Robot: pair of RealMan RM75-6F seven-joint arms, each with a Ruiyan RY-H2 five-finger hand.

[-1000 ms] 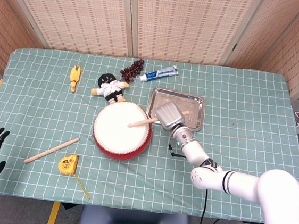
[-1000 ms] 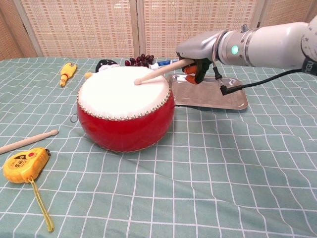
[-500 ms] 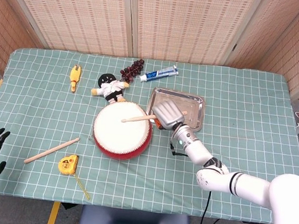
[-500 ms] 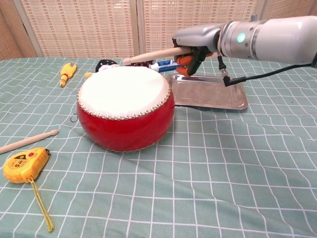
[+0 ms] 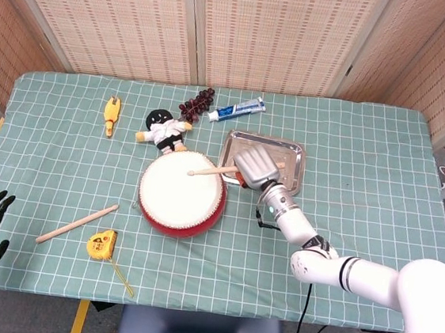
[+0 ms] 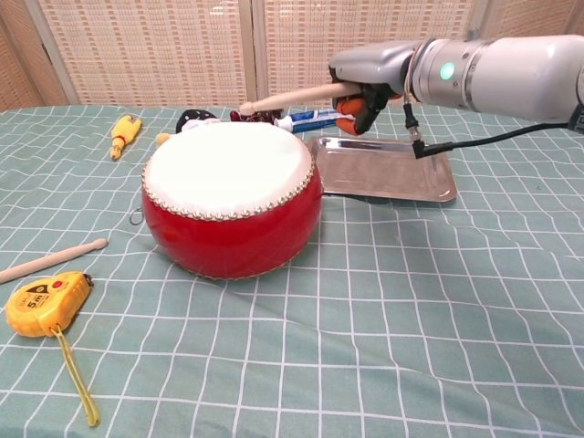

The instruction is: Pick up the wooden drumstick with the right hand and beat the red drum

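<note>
Pale wooden drumstick (image 6: 290, 96) (rounded tip) above drum (image 6: 230, 196).

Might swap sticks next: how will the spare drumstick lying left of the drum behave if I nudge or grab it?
The spare drumstick looks round and slender, so it probably rolls when nudged. It looks like stiff wood and likely light. Lying flat on the cloth, it may be awkward to pinch.

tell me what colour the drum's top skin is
White, edged by a row of small studs above the red body; the drum shows it best in the chest view.

I see both views bright and evenly lit, shadows soft and short. The tray (image 6: 383, 173) throws a dull sheen. Focus is sharp; edges look slightly bowed.
</note>
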